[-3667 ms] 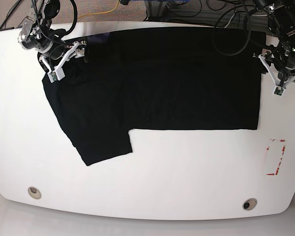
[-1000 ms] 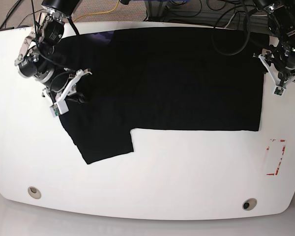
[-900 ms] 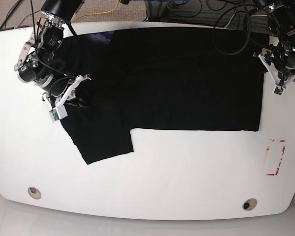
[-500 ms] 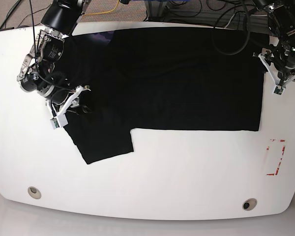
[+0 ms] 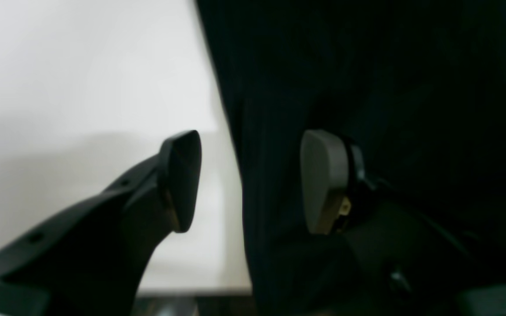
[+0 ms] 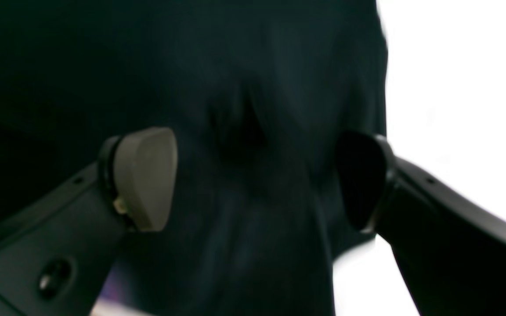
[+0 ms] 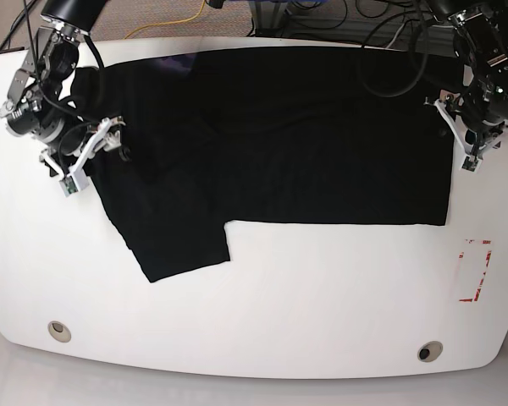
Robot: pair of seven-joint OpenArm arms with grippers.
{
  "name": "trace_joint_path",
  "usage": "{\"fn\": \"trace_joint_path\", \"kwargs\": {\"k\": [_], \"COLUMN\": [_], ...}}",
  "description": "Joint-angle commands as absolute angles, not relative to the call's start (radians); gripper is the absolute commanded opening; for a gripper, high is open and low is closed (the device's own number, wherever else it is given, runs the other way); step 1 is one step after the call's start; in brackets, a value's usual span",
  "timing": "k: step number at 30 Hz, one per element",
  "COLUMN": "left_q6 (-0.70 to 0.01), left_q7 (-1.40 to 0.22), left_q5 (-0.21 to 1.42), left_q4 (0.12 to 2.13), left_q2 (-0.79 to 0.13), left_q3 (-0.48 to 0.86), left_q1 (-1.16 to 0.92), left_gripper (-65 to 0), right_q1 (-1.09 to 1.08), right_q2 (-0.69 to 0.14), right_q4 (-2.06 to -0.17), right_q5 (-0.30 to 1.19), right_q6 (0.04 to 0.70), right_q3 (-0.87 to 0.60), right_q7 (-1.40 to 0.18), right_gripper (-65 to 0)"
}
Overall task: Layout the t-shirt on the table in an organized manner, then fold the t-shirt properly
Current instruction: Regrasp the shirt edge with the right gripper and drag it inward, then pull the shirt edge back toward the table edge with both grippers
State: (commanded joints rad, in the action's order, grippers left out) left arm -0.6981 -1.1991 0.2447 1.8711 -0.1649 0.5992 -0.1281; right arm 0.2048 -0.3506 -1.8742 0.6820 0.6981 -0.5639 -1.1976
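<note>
In the base view we see the t-shirt (image 7: 305, 135) spread flat over the far half of the surface (image 7: 262, 304), its body running from the far left to a straight right edge, with one sleeve (image 7: 173, 237) angling toward the near left. The right gripper (image 7: 89, 156) sits at the shirt's left edge, and the left gripper (image 7: 461, 135) sits at its right edge. On the near right of the bare white top lies a red tape rectangle (image 7: 476, 271), and two round grommet holes (image 7: 59, 330) sit near the front rim, one left, one right. Cables (image 7: 322, 17) trail behind the far edge.

From the left wrist view we find the left gripper (image 5: 251, 180) with its jaws apart, straddling the shirt's edge: one pad (image 5: 182, 175) hangs over the white surface (image 5: 81, 79), the other pad (image 5: 323, 180) over the black t-shirt (image 5: 367, 87). We cannot tell whether either pad touches the cloth.

From the right wrist view we find the right gripper (image 6: 257, 180) with its jaws wide, the black t-shirt (image 6: 235, 87) filling the gap between them. A soft raised fold (image 6: 240, 131) of fabric lies midway between the pads. The white surface (image 6: 455, 87) shows to the right of the cloth's edge. Nothing is clamped here.
</note>
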Motion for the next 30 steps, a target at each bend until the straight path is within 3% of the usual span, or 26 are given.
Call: {"fn": "trace_joint_path", "kwargs": {"k": [7,13,16,20,23,25,30], "left_q6": [-0.698,-0.698,-0.698,-0.698,-0.698,-0.698,-0.698], "left_q7": [-1.199,-1.198,-1.198,-1.147,-1.112,-1.096,-1.096], "left_q5": [0.254,0.252,0.252,0.249,0.249,0.249,0.249], "left_q4": [1.863,1.782,1.730,1.678,1.652,1.636,1.626], "left_q2": [-0.150,-0.150,-0.154,-0.156,-0.157,-0.157,-0.157], "left_q3": [0.601,0.601,0.604,0.605,0.605,0.604,0.604], "left_q1": [-0.120,-0.147,-0.147,-0.151,-0.170,-0.174,-0.176], "left_gripper": [-31.2,-31.2,-31.2,-31.2,-31.2,-31.2,-31.2], "right_q1": [0.340,0.392,0.398,0.394,0.389,0.380,0.377], "right_q2": [-0.352,-0.349,-0.326,-0.317,-0.317,-0.318,-0.318], "right_q4": [-1.868,-1.867,-1.860,-1.807,-1.755,-1.727,-1.659], "right_q5": [0.682,0.682,0.682,0.682,0.674,0.642,0.521], "right_q6": [0.698,0.698,0.698,0.698,0.698,0.698,0.698], "right_q3": [-0.720,-0.740,-0.740,-0.736,-0.716,-0.688,-0.634], "right_q7": [-1.182,-1.179,-1.150,-1.127,-1.113,-1.072,-0.961], "right_gripper": [-10.3,-11.4,-19.0,-38.5,-47.9,-50.7,-49.9]}}
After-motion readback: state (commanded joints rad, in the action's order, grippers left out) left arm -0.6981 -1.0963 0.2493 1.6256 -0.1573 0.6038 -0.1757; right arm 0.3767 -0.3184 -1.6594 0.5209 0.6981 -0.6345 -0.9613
